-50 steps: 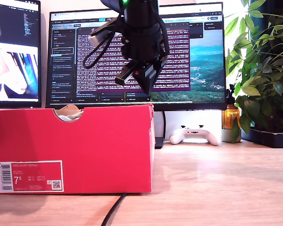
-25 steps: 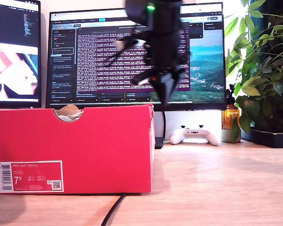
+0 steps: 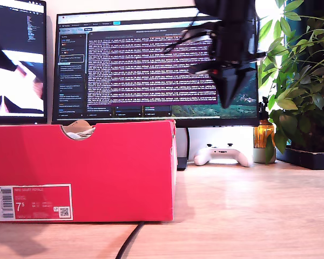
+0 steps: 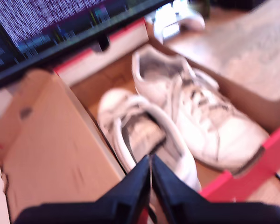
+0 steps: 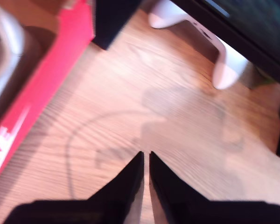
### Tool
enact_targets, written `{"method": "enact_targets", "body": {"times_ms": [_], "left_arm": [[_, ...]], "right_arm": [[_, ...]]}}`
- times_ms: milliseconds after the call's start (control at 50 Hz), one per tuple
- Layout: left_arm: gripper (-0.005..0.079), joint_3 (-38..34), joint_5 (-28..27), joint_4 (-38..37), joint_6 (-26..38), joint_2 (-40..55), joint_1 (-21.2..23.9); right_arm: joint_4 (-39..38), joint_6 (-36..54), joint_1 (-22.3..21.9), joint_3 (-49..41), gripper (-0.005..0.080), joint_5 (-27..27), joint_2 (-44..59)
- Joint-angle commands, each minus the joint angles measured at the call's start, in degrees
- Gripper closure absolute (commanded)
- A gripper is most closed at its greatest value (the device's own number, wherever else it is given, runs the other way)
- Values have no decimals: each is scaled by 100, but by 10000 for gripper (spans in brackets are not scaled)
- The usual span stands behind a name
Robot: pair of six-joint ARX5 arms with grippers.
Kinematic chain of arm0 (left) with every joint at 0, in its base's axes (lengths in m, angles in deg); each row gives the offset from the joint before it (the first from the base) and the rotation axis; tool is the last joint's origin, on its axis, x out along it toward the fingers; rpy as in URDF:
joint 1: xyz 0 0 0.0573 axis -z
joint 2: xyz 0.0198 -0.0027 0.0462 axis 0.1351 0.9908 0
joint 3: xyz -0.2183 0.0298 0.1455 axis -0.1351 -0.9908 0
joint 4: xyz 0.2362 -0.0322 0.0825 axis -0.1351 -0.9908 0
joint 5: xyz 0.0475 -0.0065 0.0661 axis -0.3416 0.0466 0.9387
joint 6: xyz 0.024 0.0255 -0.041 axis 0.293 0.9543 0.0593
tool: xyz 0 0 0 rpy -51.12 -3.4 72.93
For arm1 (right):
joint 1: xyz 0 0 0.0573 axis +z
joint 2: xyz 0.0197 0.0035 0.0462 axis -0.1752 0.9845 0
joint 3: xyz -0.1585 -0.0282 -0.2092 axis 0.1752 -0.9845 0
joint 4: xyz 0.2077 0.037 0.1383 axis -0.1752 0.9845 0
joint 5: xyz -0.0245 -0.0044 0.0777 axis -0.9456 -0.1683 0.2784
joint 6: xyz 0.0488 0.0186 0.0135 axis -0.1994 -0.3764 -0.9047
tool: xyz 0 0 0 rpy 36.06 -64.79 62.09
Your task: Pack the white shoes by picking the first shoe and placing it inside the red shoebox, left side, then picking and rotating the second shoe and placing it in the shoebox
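Now my second gripper [image 3: 228, 102] hangs high in the air toward the exterior view's right, in front of the monitor [image 3: 151, 65], its dark body upright and its jaws pointing straight down, pressed together into a thin tip with nothing between them. In its own wrist view the same closed jaws [image 5: 145, 161] sit over bare desk [image 5: 177, 135], with the controller [image 5: 224, 65] beyond and a red edge of the box [image 5: 46, 70] off to one side.

My first gripper [image 4: 150, 165] cannot be made out in the exterior view. Its wrist view looks down into the open box, jaws shut to a narrow slit and empty, poised above the heel opening of one shoe [image 4: 140, 135].

Both shoes lie inside the box [image 3: 81, 170], side by side and touching; the other shoe [image 4: 200, 121] has its toe toward the red front wall. The box stands on the desk at the exterior view's left, its label [image 3: 34, 202] facing the camera, a cable [image 3: 130, 242] running out from under it.
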Motion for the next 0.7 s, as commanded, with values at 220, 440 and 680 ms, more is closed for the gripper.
{"method": "enact_targets", "body": {"times_ms": [220, 440, 680], "left_arm": [[764, -33, -79, 597, -114, 24, -107], [764, -107, -118, 1051, -155, 22, -356], [764, -549, -470, 1679, -424, 7, -872]], "right_arm": [[-1309, -179, -433, -2072, 760, 20, -1364], [-2199, -173, -776, -3335, 760, 22, -2393], [-2929, -136, -914, -4387, 760, 39, -3344]]}}
